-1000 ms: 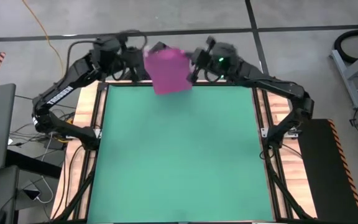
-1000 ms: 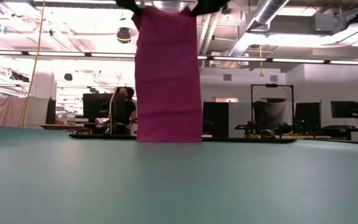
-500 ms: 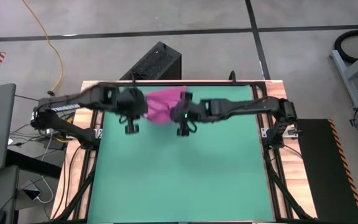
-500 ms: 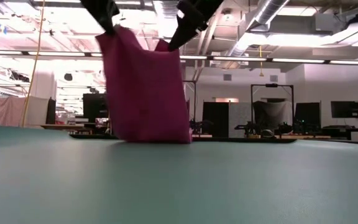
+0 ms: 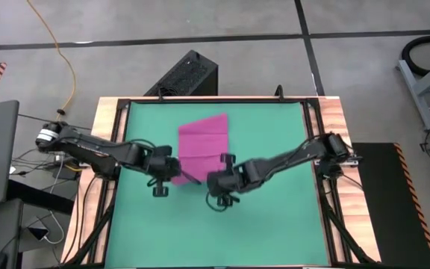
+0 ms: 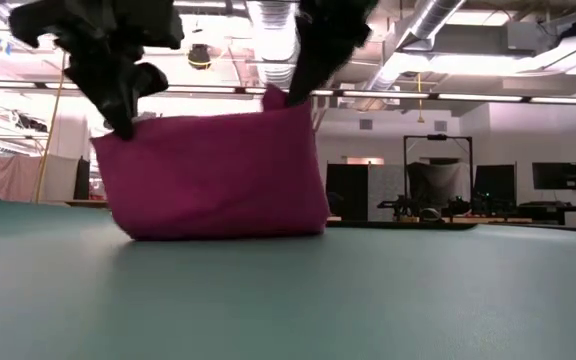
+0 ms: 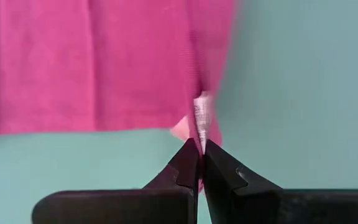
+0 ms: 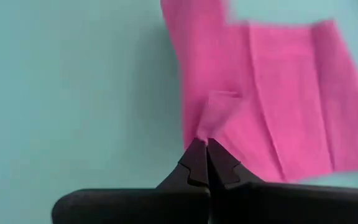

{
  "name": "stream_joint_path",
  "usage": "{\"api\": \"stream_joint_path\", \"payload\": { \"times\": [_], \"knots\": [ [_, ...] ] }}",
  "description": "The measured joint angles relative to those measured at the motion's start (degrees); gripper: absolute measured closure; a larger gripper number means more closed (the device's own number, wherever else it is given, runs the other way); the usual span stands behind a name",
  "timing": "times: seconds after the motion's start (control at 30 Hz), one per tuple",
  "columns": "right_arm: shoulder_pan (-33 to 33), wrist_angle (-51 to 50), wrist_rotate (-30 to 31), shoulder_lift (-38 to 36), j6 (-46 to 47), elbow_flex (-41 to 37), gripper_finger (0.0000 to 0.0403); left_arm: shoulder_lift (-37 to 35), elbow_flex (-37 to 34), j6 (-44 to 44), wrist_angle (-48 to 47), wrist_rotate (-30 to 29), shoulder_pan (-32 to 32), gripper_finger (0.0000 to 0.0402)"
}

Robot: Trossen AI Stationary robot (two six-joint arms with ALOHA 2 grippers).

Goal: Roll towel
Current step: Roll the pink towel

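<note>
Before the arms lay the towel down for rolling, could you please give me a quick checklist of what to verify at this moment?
1. Left claw shut on a towel corner: ok.
2. Right claw shut on the other near corner: ok.
3. Towel's far part lying on the green mat: ok.
4. Held edge level between the claws: not ok, it hangs uneven in the low view.
5. Towel free of creases: not ok, fold lines show.
6. Towel fully within the mat: ok.

Lab: exposed ducts (image 6: pixel 438 25), monitors (image 6: pixel 553 176)
</note>
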Motion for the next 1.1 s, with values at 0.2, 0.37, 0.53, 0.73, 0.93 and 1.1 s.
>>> {"api": "stream_joint_path", "payload": {
  "times": [0.2,0.37,0.53,0.73,0.93,1.1],
  "knots": [
    [2.86,2.25,-0.87,3.98,6.34,0.06,0.0402,0.00,-3.77,-1.86,8.07,-0.01,-3.22,0.0401],
    [3.68,2.40,-1.46,5.12,10.65,0.00,0.0402,-0.01,-5.42,-3.50,12.85,1.35,-4.83,0.0401],
    [5.62,-0.06,-1.14,4.65,15.28,0.08,0.0402,0.00,-9.10,-7.07,19.96,9.49,-7.25,0.0401],
    [6.65,-1.01,12.19,0.52,7.13,0.00,0.0402,-3.07,-4.18,-2.61,11.44,8.22,-8.09,0.0401],
    [-3.42,1.00,24.55,-6.13,-8.02,0.08,0.0402,-7.51,6.38,10.97,0.45,-24.24,-3.70,0.0401],
    [-14.60,10.18,22.24,-10.53,-23.98,0.10,0.0402,-11.23,10.40,31.88,7.70,-33.41,7.74,0.0401]
  ]
}}
